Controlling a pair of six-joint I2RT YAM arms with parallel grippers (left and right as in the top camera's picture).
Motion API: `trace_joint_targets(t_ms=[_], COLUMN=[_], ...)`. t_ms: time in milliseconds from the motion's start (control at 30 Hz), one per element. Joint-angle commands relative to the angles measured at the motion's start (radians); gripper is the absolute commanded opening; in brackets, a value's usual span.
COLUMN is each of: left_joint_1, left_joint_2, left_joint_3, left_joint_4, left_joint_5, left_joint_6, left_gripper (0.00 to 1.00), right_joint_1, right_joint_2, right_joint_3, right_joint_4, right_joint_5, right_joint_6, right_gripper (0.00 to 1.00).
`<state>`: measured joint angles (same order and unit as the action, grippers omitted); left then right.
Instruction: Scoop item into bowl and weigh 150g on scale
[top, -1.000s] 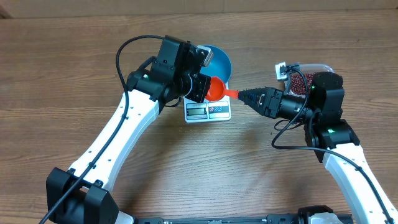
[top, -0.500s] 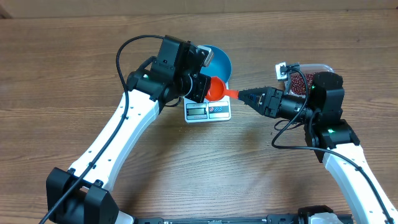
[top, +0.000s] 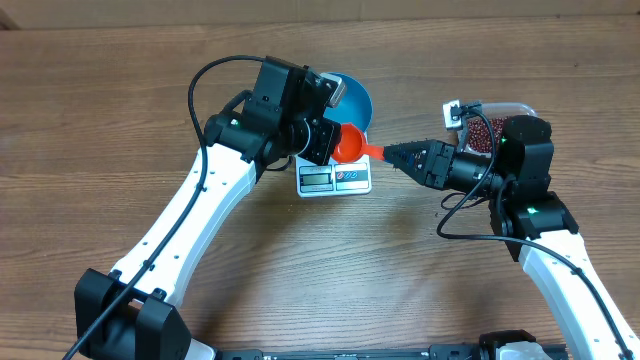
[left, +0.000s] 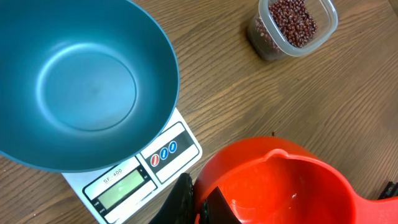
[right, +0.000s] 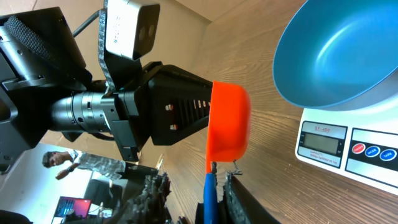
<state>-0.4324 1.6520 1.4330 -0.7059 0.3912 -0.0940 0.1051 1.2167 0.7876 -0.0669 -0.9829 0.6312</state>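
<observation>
1. The left gripper (top: 326, 140) reaches in from the left over a brown wood-grain table (top: 100, 100). Its jaws are together and seem to pinch the thin rim of a scoop (top: 348, 143).
2. The bowl (top: 358, 100) is round, deep, bright blue and smooth-walled. It sits empty on the scale (top: 335, 178). It probably weighs little and could slide or tip if knocked.
3. The scale is a small flat white rectangle. Its display window and button panel face the near edge of the table.
4. The scoop is a glossy red plastic cup with a blue handle, and it hangs empty just beside the bowl. It looks stiff and light. The handle is likely the best place to hold it, since that leaves the cup free to dig and pour.
5. The right gripper (top: 393, 154) comes in from the right. Its jaws are closing around the scoop's handle, while the left arm holds the scoop.
6. The beans (top: 483, 130) lie at the far right, heaped in a clear plastic tub (top: 515, 106) with rounded corners, well apart from the bowl. Part of the tub is hidden behind the right arm.
7. Each bean is tiny, dark red-brown and smooth. They likely feel hard, roll easily and scatter if tipped, and they are too small for the jaws to grip, so they should ride in the scoop, kept level.
</observation>
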Motion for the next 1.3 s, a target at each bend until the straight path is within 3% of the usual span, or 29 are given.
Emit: trace_joint_targets(t_ms=[0,533,633,700,767,800,1267], left_joint_1=[-0.008,-0.008,-0.008,-0.008,-0.007,-0.007,-0.005], left_joint_2=[0.011,0.011,0.011,0.011,0.011,0.011,-0.013], left_joint_3=[0.013,0.013,0.013,0.013,0.013,0.013,0.016], left_joint_4=[0.008,0.008,0.008,0.008,0.008,0.008,-0.005], left_joint_5=[0.021,0.021,0.020,0.017,0.015,0.010,-0.029], left_joint_6=[0.031,0.039,0.039,0.039,0.039,0.039,0.039], left_gripper=[0.04,0.07,0.22,0.62,0.96,0.99,1.00], right_joint_1=[0.003,0.003,0.003,0.003,0.003,0.002,-0.005], right_joint_2=[-0.002,0.037,0.038,0.038,0.038,0.038,0.038], right_joint_3=[0.032,0.032,0.032,0.032,0.032,0.032,0.032], right_joint_4=[-0.002,-0.011,-0.011,-0.013,-0.013,-0.013,-0.016], right_joint_5=[-0.002,0.002,0.001,0.001,-0.005,-0.005,0.020], right_joint_6=[-0.003,-0.003,-0.003,-0.003,-0.003,-0.003,-0.011], right_gripper=[0.26,0.04,0.04,0.04,0.04,0.04,0.04])
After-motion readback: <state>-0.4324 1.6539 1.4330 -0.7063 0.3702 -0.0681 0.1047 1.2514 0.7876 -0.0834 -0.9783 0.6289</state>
